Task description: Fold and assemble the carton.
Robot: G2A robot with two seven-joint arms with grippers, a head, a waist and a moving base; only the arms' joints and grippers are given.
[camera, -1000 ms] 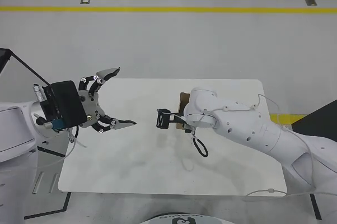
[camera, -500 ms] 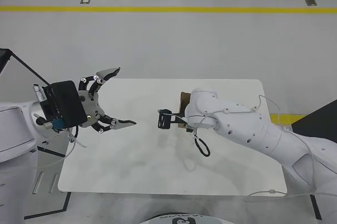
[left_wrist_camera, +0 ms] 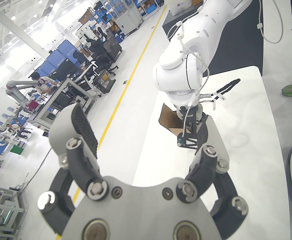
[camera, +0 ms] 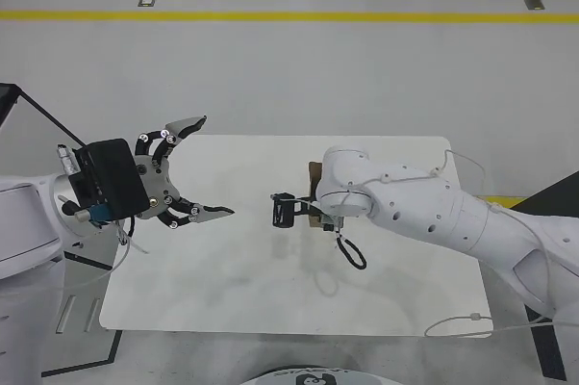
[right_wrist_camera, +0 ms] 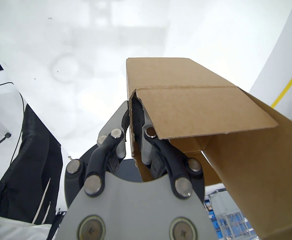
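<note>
A brown cardboard carton is partly unfolded, with one flap spread out and a side wall running away from the camera. My right gripper is shut on the carton's torn wall edge, one finger on each side. In the top view the carton peeks out from under the right arm near the table's middle. In the left wrist view the carton hangs below the right wrist. My left gripper is wide open with nothing in it over the table's left edge, facing the carton from a distance.
The white table has bare surface between the two arms and in front. A black cable loop dangles from the right wrist. A black stand sits at the far left, and a yellow floor line runs behind the table.
The right arm's forearm has swung a little and its wrist has shifted slightly with the carton. The left arm has not moved.
</note>
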